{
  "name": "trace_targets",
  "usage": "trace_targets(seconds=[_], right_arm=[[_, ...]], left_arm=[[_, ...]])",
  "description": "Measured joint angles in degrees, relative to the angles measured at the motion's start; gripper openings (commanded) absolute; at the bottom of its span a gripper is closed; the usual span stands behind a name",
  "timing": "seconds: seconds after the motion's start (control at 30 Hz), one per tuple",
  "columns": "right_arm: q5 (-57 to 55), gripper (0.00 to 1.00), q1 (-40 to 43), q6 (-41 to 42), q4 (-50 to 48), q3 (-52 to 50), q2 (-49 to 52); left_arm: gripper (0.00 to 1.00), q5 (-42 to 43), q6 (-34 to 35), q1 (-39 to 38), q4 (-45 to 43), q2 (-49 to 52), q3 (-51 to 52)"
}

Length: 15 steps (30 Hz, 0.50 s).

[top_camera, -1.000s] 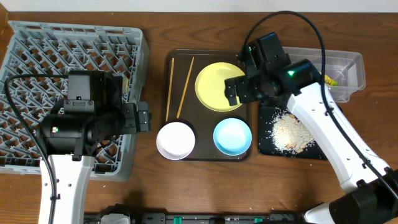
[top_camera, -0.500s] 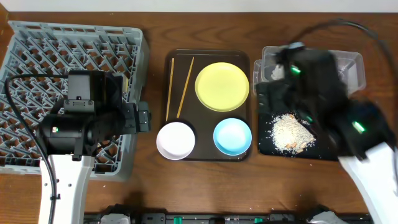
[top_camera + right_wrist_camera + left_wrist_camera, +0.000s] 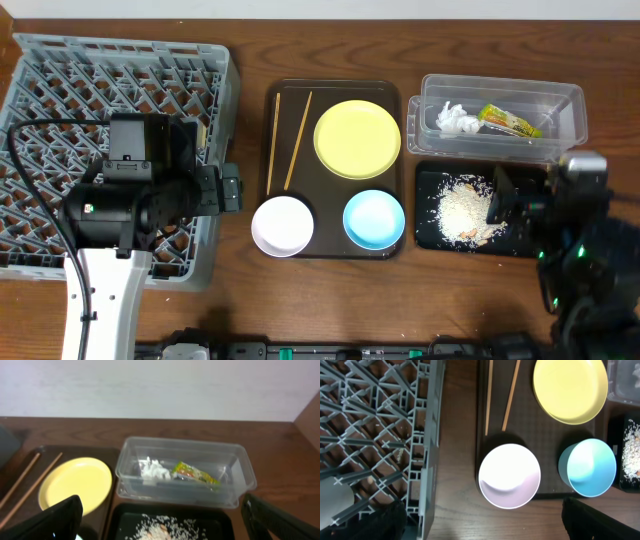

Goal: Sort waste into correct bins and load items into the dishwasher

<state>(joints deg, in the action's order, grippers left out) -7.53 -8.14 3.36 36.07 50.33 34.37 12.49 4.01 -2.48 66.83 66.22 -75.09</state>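
The clear tub holds the white tissue and the snack wrapper; both also show in the right wrist view. Rice scraps lie in the black tray. The yellow plate, blue bowl, white-pinkish bowl and two chopsticks are left of them. My right gripper is open and empty above the black tray's right end. My left gripper is open and empty between the grey dish rack and the white-pinkish bowl. The cup is not plainly in view.
The plate, bowls and chopsticks sit on a dark brown serving tray mid-table. A pale rounded shape lies in the rack under my left arm. Bare wood lies in front of the tray and between rack and tray.
My right arm has pulled back from over the yellow plate to the front right, above the black tray, uncovering the tub. The left arm has not moved.
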Motion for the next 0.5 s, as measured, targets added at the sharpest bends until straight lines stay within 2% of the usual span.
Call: trace_targets(seconds=[0.3,0.5], right_arm=[[0.50,0.99,1.46,0.00,-10.88,-27.47,-22.58],[0.74,0.99,1.68,0.02,-17.77,-37.97,-32.65]], left_arm=[[0.99,0.00,0.00,0.00,-0.04,0.04,0.00],[0.99,0.00,0.00,0.00,-0.11,0.04,0.00]])
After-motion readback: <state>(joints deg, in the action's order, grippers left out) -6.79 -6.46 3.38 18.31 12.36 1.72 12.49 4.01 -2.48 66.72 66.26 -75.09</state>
